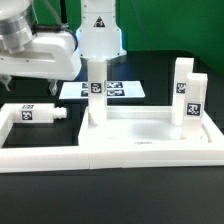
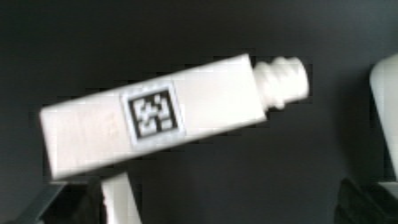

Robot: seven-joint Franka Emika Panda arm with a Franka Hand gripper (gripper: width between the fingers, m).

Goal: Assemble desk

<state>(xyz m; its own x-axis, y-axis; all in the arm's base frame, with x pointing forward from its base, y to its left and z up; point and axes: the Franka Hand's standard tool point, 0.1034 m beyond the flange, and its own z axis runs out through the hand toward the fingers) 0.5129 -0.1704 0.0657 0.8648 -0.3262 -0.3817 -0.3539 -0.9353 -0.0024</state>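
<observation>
My pincer (image 2: 240, 202) stands wide apart and holds nothing. In the wrist view both of its fingers (image 2: 111, 195) show at the frame edge, clear of the loose leg (image 2: 164, 112).

That leg is the one I want. It lies flat on the dark table, directly below my wrist, with its tag (image 2: 151, 112) facing up at me. In the exterior view the loose leg (image 1: 36, 114) lies well to the exterior view's left of the tabletop (image 1: 140, 128). Its long axis runs roughly along that view's left-right line, and its peg (image 2: 281, 78) points to the exterior view's right, toward the tabletop. Three standing legs (image 1: 95, 92) are already upright on the tabletop, so I judge this to be the last one.

The coming move turns on one relation. Seen from my wrist, the leg's long axis sits slanted to the line between my fingers, neither square across it nor along it. I judge I must turn my wrist until the fingers straddle the leg's narrow width, then come straight down over its middle.
</observation>
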